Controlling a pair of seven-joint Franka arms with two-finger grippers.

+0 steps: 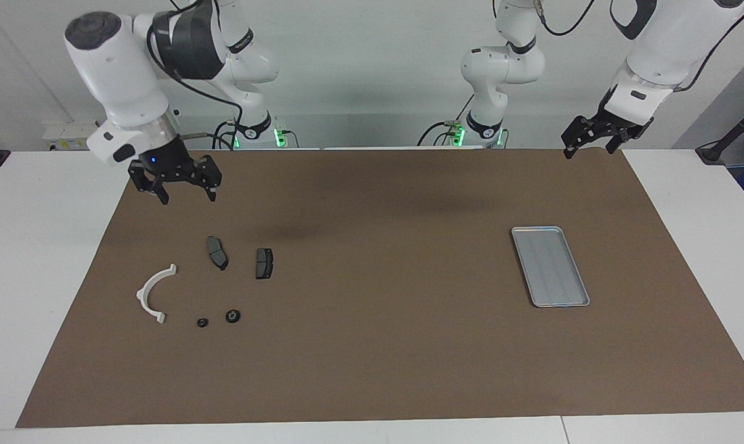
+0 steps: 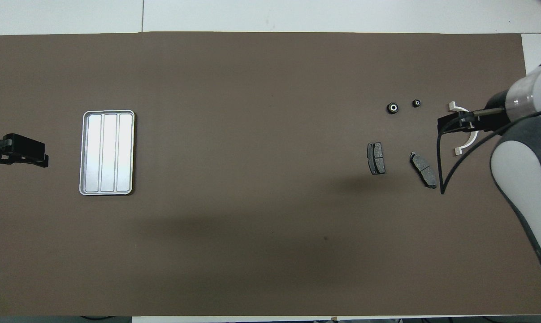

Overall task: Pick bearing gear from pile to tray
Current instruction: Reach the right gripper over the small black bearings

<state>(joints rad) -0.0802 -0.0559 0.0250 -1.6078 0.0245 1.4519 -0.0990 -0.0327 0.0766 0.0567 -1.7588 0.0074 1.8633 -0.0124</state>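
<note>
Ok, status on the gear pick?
Right gripper open, up over the mat short of the pile. Left gripper open, waiting. Both gears untouched, tray empty. Path clear.

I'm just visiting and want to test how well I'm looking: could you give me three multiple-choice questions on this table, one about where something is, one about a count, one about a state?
1. Where do the two small black gears lie?
A. in the tray
B. on the brown mat, beside the white arc piece
C. on a brake pad

2. How many dark grey brake pads are on the mat?
A. one
B. two
C. four

3. What is the right gripper holding?
A. nothing
B. a gear
C. the white arc piece

Answers:
1 B: both gears rest on the brown mat next to the white arc piece, at the right arm's end.
2 B: two brake pads lie side by side.
3 A: the right gripper hangs open in the air; the tray is empty and the left gripper waits.
</note>
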